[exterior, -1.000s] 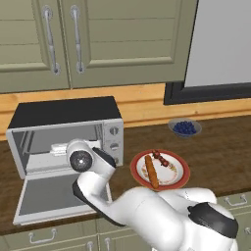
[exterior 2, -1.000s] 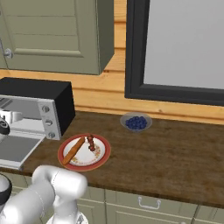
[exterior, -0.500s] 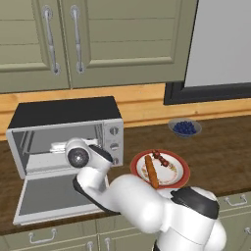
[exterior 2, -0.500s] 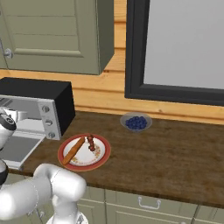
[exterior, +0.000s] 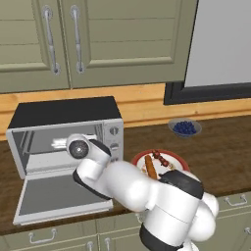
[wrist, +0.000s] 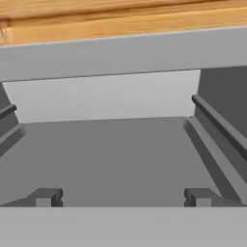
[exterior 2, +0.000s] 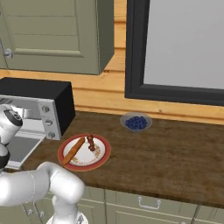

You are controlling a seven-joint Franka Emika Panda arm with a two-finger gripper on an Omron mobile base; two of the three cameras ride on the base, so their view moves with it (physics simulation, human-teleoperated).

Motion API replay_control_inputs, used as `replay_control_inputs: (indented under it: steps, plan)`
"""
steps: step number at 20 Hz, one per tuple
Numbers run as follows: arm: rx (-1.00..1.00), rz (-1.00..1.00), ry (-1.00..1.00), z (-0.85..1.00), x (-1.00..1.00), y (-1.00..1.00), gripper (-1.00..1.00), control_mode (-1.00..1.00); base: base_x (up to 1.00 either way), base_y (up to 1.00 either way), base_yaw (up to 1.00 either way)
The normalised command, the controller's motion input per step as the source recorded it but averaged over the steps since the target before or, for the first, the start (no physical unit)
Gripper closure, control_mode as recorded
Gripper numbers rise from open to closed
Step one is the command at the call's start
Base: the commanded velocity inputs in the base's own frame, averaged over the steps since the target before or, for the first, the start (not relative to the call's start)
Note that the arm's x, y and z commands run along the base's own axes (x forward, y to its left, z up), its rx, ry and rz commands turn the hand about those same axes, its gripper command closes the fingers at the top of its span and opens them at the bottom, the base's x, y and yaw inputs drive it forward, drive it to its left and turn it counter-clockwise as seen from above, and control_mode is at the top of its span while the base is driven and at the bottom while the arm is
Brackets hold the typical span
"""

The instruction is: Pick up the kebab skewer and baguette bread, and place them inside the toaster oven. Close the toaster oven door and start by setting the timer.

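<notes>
the boxy silver toaster oven (exterior: 63, 132) with a black top stands on the brown wooden desk (exterior 2: 175, 157), its silver-framed glass door (exterior: 59, 197) dropped flat open. the pincer (wrist: 123, 198), spread wide and empty, points into the oven's grey cavity. just right of the oven, a red-rimmed round plate (exterior 2: 103, 153) carries the slim golden-orange baguette (exterior 2: 73, 149) and the short meat kebab skewer (exterior 2: 90, 141).
</notes>
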Motion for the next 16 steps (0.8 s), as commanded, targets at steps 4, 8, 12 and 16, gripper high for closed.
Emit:
replay_control_inputs:
  steps: [4,8,12,16]
  plan:
    - [0.00,0.00,0.01,-0.23,0.24,0.00,-1.00,-1.00,0.00,0.00,0.00]
    - [0.00,0.00,0.02,-0.29,0.22,0.00,-1.00,-1.00,0.00,0.00,0.00]
    - [0.00,0.00,0.06,-0.21,0.20,0.00,-1.00,-1.00,0.00,0.00,0.00]
    - [0.00,0.00,0.04,-0.25,0.19,0.00,-1.00,-1.00,0.00,0.00,0.00]
